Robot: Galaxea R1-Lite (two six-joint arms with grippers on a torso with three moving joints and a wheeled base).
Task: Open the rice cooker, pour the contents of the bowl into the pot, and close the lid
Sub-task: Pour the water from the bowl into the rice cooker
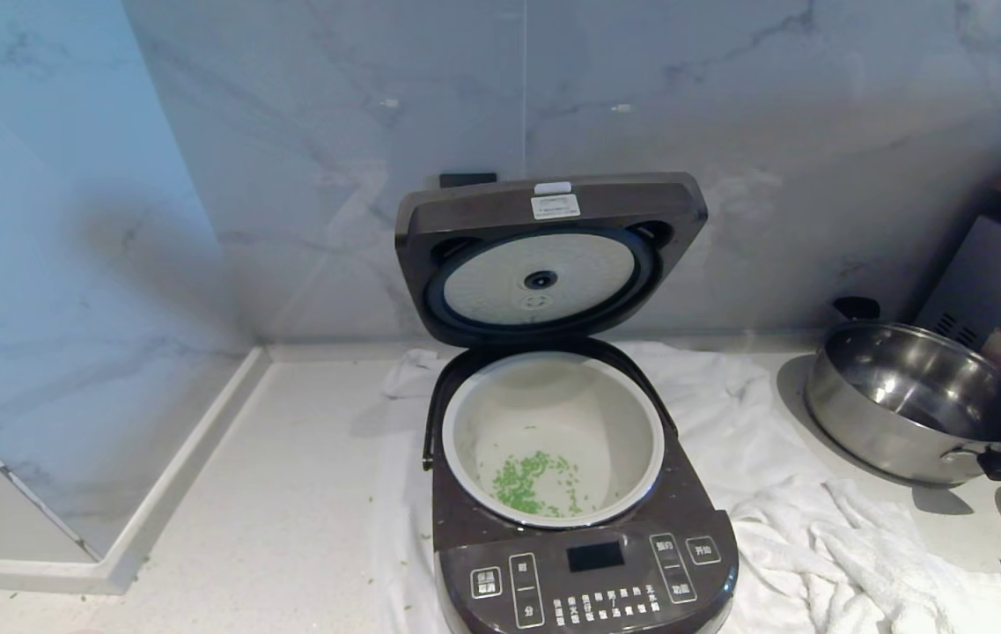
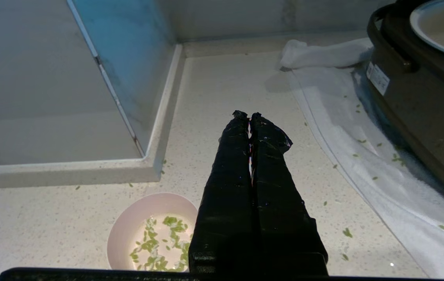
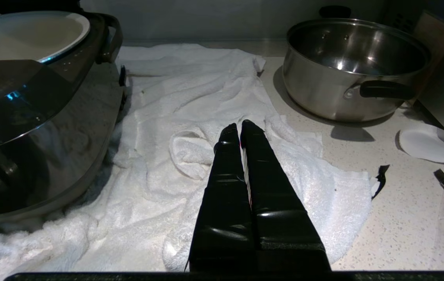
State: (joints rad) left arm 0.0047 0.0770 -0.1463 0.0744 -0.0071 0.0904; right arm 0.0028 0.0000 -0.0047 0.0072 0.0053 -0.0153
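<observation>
The rice cooker [image 1: 584, 493] is sitting on a white towel [image 1: 808, 528], its lid [image 1: 548, 255] standing upright and green bits [image 1: 531, 484] lying in its pot [image 1: 553, 436]. Only the left wrist view is showing the pink bowl [image 2: 149, 234], left of the cooker beneath the clenched, empty left gripper [image 2: 246, 115]. Only the right wrist view is showing the right gripper [image 3: 238, 127], likewise clenched, hovering over the towel right of the cooker.

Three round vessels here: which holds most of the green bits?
The cream-white inner pot in the rice cooker. The pink bowl keeps a few; the steel pan none.
</observation>
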